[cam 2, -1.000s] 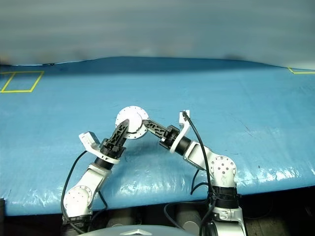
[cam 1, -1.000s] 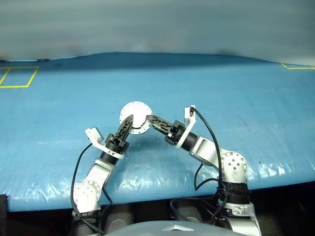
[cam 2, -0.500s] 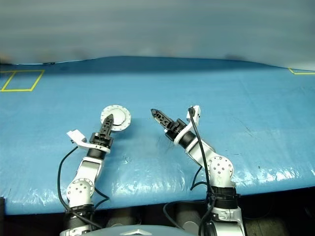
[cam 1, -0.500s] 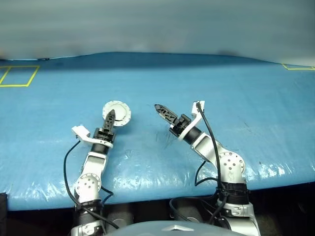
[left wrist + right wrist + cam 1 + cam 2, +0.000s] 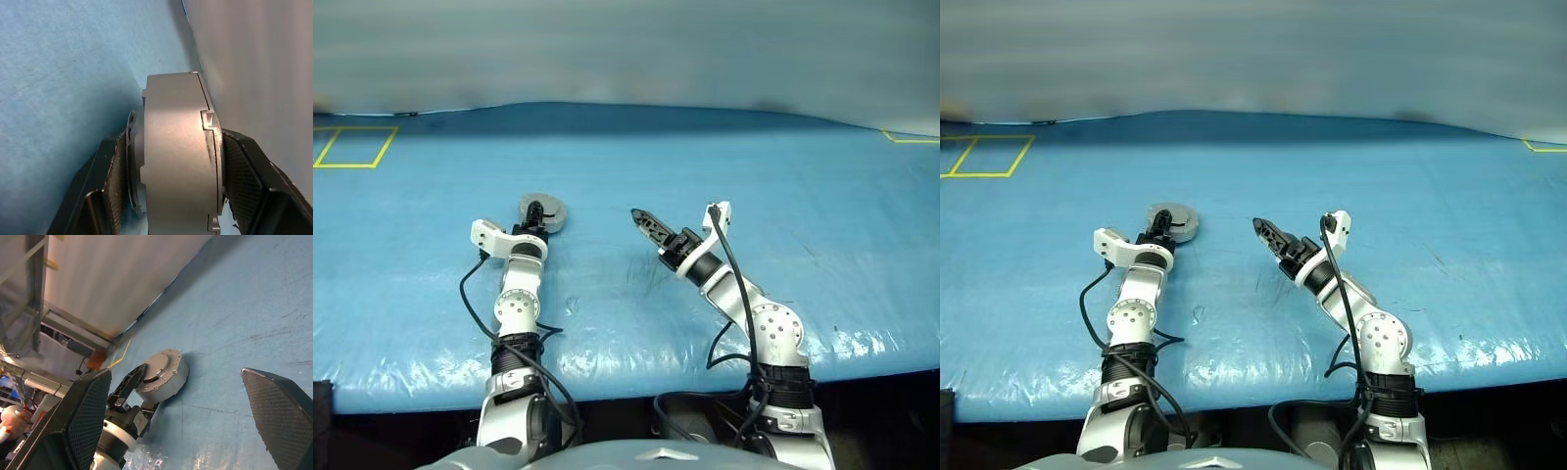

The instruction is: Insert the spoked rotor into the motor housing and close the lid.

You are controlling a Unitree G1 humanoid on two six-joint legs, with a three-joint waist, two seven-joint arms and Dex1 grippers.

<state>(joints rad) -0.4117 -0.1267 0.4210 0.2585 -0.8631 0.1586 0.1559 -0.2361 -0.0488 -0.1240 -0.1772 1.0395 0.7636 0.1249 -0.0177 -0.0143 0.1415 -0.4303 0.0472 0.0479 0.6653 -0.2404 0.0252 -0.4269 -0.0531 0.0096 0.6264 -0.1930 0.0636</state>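
Nearest, the right end effector [image 5: 1268, 233], its two black fingers spread wide and empty, hovers above the blue plastic-covered worktop [image 5: 724, 166]. A second ago it met the left one at the assembly; it has since let go and pulled apart to the right. Just beyond, the left end effector [image 5: 171, 188] has carried the round silver-grey metal motor housing [image 5: 173, 152] out to the left and lowered it to the worktop, fingers clamped on its flat faces. Its smooth grey lid [image 5: 159, 364] appears closed, so insertion and closing look finished; releasing the housing seems the remaining step. The rotor is hidden, presumably inside.
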